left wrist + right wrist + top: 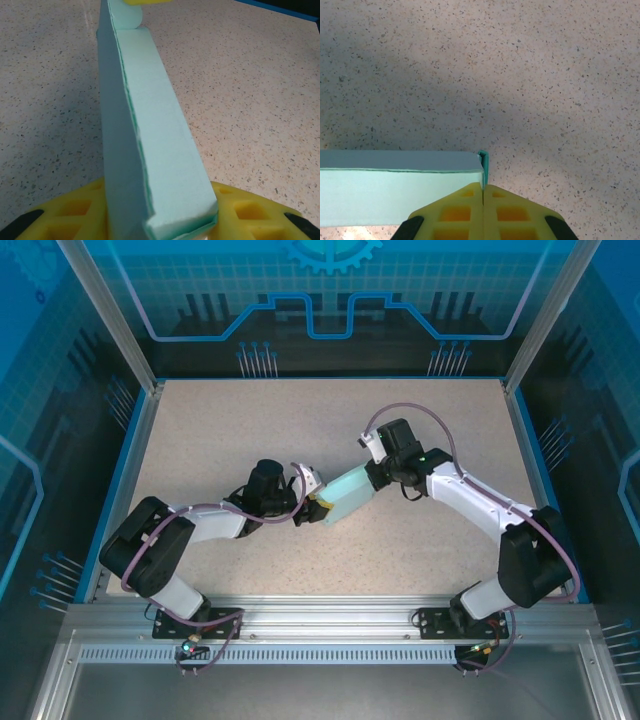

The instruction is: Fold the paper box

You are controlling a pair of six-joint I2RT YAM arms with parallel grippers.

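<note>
Watching this from above the rig, it looks like the closing-up stage. The paper box (347, 494) already reads as a slim pale-blue box, not a flat sheet. It's strung between the two arms around the middle of the desk (250, 430), running from near-left to far-right. I can't tell if it's resting on the surface or hanging just above it.

The left claw (310, 502) has the near-left end. From its wrist cam the box stands on edge between the yellow fingers, with a pad snug against each side, so I'd call that a grip across the box's thin width. The right claw (483, 197) is clenched tight at the far-right end, fingers pressed together on a thin tab (483, 161) of darker teal card sticking up right at the box's corner.

My guess is that the body is formed and the end flap is the bit in hand. Next, the right claw would have to bend that tab over and feed it into the end of the box while the left one lets go and grips again. It's thin card, so a hard squeeze or a twist between the two arms would probably crease a wall or pop a seam. Small, slow moves seem like the way to go.
</note>
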